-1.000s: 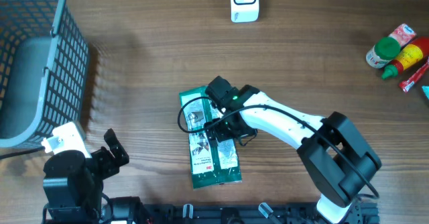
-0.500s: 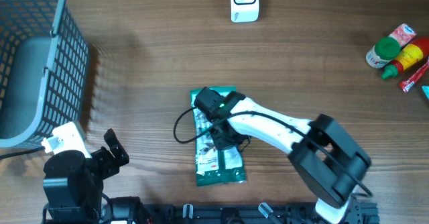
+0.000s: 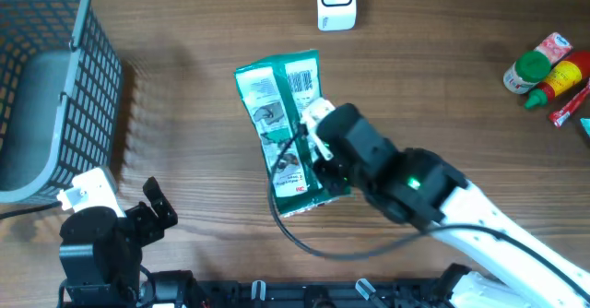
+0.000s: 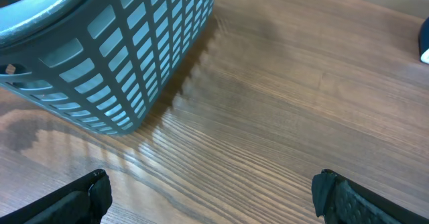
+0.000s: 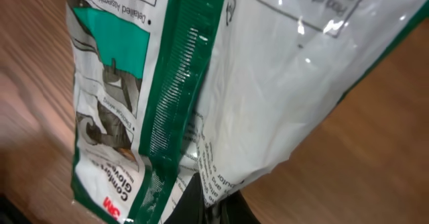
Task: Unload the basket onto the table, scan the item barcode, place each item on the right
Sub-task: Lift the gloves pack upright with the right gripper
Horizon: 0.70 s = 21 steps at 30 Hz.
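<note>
— Packet [image 3: 277,128]: where is it now, and how do you think it will handle?

— I go from big to small. Over the wooden table [image 3: 442,96], well apart from the basket [image 3: 55,87] on the left arm's side, the green and white packet hangs in the right gripper [image 3: 318,171], which is closed on its lower end. The scanner [image 3: 336,2] stands at the far edge, near the packet's upper end, where the barcode [image 3: 302,79] faces up.

— Is it stiff?

— I judge that it is not. It looks light, a thin glossy film with something soft inside. In the right wrist view it wrinkles and bends above the fingers [image 5: 201,204]. So it may flop over, or slip out of the grip. I would take it on the flat sealed border, away from the barcode, so that the print is not covered.

— And the left gripper [image 4: 214,200]?

— It is wide open and holds nothing, high over the table beside the basket.
</note>
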Each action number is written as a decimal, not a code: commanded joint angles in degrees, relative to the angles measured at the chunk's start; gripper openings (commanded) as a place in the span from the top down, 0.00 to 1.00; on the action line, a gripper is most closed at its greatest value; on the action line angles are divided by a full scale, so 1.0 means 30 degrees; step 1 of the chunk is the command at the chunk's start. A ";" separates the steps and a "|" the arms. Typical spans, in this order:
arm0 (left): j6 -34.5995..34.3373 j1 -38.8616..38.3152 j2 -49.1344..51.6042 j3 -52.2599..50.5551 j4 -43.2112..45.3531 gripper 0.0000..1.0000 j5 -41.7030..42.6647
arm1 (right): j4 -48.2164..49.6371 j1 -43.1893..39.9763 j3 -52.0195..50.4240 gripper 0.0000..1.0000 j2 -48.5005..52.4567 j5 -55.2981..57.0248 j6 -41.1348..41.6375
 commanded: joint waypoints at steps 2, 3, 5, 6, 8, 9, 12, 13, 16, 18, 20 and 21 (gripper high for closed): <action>0.0036 -0.0102 -0.0066 0.0058 0.0051 0.00 0.0095 | 0.0379 -0.0029 0.0087 0.95 -0.1821 -0.0036 -0.1239; 0.0036 -0.0102 -0.0066 0.0058 0.0051 0.00 0.0095 | 0.0481 -0.0029 0.0087 0.96 -0.2011 -0.0029 -0.1239; 0.0029 -0.0102 -0.0066 0.0058 0.0051 0.00 0.0095 | 0.0765 -0.0029 0.0087 0.96 -0.2317 -0.0044 -0.1756; 0.0029 -0.0102 -0.0066 0.0058 0.0051 0.00 0.0095 | 0.0772 -0.0029 0.0087 0.96 -0.2317 -0.0029 -0.2106; 0.0029 -0.0102 -0.0066 0.0058 0.0051 0.00 0.0095 | 0.0772 -0.0029 0.0080 0.96 -0.2244 -0.0029 -0.2834; 0.0036 -0.0102 -0.0066 0.0058 0.0051 0.00 0.0095 | 0.0903 -0.0029 0.0080 0.96 -0.2142 -0.0029 -0.3344; 0.0036 -0.0102 -0.0066 0.0058 0.0051 0.00 0.0095 | 0.1005 -0.0029 0.0080 0.96 -0.1953 -0.0095 -0.3745; 0.0029 -0.0102 -0.0066 0.0058 0.0051 0.00 0.0095 | 0.0889 -0.0029 0.0080 0.96 -0.1843 -0.0102 -0.4153; 0.0036 -0.0102 -0.0066 0.0058 0.0051 0.00 0.0095 | 0.0393 -0.0029 0.0080 0.96 -0.1450 0.0670 -0.6739; 0.0036 -0.0102 -0.0066 0.0058 0.0051 0.00 0.0095 | 0.1027 -0.0029 0.0080 0.96 -0.1086 0.3504 -0.6543; 0.0036 -0.0102 -0.0066 0.0058 0.0051 0.00 0.0095 | 0.2208 -0.0029 0.0080 0.95 -0.0597 0.6834 -0.6513; 0.0036 -0.0102 -0.0066 0.0058 0.0051 0.00 0.0095 | 0.2871 -0.0029 0.0080 0.96 -0.0350 0.8582 -0.6521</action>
